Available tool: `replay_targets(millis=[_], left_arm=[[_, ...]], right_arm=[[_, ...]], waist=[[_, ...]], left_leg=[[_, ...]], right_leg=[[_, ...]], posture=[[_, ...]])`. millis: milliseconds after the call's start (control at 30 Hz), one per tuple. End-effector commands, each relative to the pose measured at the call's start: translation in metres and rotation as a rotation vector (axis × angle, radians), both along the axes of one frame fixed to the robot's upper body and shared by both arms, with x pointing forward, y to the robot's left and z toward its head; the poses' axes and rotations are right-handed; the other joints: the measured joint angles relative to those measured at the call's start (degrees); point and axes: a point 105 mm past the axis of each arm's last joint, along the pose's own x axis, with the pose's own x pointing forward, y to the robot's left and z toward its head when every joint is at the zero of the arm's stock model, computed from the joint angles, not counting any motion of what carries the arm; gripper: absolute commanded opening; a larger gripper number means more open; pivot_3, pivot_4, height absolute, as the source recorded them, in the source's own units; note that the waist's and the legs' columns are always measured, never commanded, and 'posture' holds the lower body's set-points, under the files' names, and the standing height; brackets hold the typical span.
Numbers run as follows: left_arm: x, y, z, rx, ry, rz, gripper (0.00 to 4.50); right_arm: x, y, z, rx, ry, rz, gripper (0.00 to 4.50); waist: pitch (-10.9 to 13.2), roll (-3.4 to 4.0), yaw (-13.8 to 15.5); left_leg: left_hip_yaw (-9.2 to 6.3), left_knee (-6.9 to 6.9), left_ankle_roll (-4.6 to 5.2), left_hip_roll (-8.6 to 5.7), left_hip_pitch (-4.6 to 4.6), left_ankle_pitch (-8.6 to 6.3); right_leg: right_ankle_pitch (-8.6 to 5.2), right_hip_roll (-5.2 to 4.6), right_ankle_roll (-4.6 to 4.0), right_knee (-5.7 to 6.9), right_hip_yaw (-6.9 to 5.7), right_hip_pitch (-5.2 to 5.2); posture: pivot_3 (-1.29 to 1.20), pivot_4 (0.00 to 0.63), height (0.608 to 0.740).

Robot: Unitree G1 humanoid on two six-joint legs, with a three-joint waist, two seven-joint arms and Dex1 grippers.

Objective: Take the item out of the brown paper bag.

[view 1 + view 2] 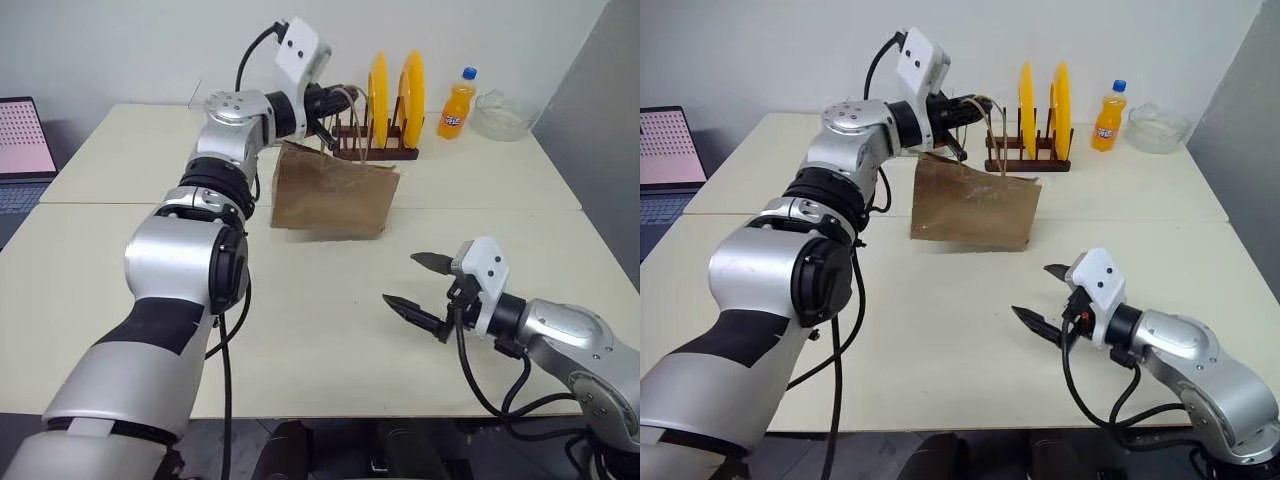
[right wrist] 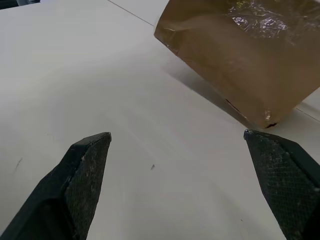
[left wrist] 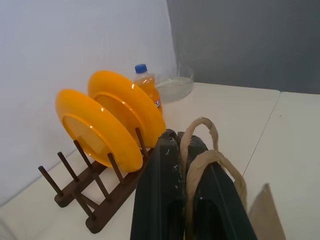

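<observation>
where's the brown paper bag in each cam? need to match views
Left eye view: brown paper bag at centre, hanging by its cord handles from the left gripper.
Right eye view: same bag, centre, just before the plate rack.
Left wrist view: a corner of the bag at lower right; handle loops pinched between the fingers.
Right wrist view: bag at upper right, tilted.
Shared landmark: the orange soda bottle, in both eye views and the left wrist view.

Brown paper bag (image 1: pixel 333 197) is held above mid-table (image 1: pixel 120 260). Plate rack (image 1: pixel 385 148) is seen at its 12 o'clock, soda bottle (image 1: pixel 458 104) and bowl (image 1: pixel 504 115) at 1 o'clock.
</observation>
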Motion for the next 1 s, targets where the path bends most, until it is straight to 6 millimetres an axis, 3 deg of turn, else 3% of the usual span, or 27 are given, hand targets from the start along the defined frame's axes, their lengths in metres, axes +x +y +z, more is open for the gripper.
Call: replay_targets(millis=[33,300,800,1000], left_arm=[[-0.003,-0.005,0.013,0.039,-0.085,-0.005,0.03],[0.003,0.005,-0.009,0.12,-0.079,0.041,0.03],[0.012,0.032,-0.029,0.219,-0.069,0.164,0.03],[0.012,0.037,-0.036,0.249,-0.047,0.156,1.84]], right_arm=[[-0.004,0.004,0.009,0.016,-0.039,0.009,4.5],[0.0,0.007,0.01,0.046,-0.038,-0.022,4.5],[0.011,0.01,0.023,0.087,-0.096,-0.066,4.5],[0.014,0.011,0.025,0.087,-0.103,-0.058,4.5]], waist=[[0.0,0.0,0.0],[0.0,0.0,0.0],[0.0,0.0,0.0],[0.0,0.0,0.0]], left_leg=[[0.0,0.0,0.0,0.0,0.0,0.0],[0.04,0.0,0.0,-0.01,0.04,0.0],[0.07,0.0,0.01,-0.01,0.09,0.0],[0.07,0.0,0.01,-0.01,0.1,0.0]], right_leg=[[0.0,0.0,0.0,0.0,0.0,0.0],[0.0,0.0,-0.01,0.04,0.05,0.01],[0.01,0.01,-0.01,0.07,0.09,0.02],[0.01,0.01,-0.02,0.08,0.1,0.02]], posture=[[0.0,0.15,0.74],[0.0,0.15,0.74],[0.0,0.15,0.74],[0.0,0.15,0.74]])
